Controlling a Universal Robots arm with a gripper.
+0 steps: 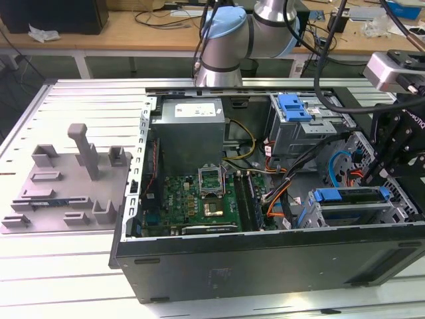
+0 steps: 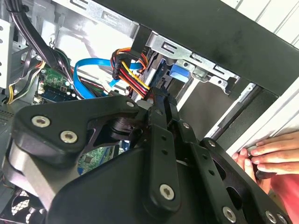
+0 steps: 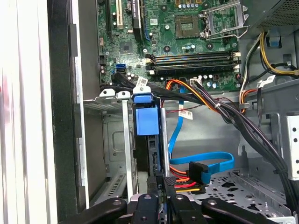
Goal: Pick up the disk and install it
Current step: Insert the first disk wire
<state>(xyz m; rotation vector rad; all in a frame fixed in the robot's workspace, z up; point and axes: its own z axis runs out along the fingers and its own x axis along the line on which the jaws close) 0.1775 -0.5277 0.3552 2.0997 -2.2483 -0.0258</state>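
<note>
- Claw (image 3: 161, 203) is narrow, its fingers (image 3: 148, 205) seemingly pinching the disk's (image 3: 152, 156) near end.
- Disk stands on edge inside the bay (image 3: 110, 97), its long axis running straight away from the claw, its blue tab (image 3: 146, 119) at the bay's far end.

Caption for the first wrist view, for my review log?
Gripper at the end of the blue-framed disk, seen edge-on between the drive bay's metal rails, with the motherboard beyond.
</note>
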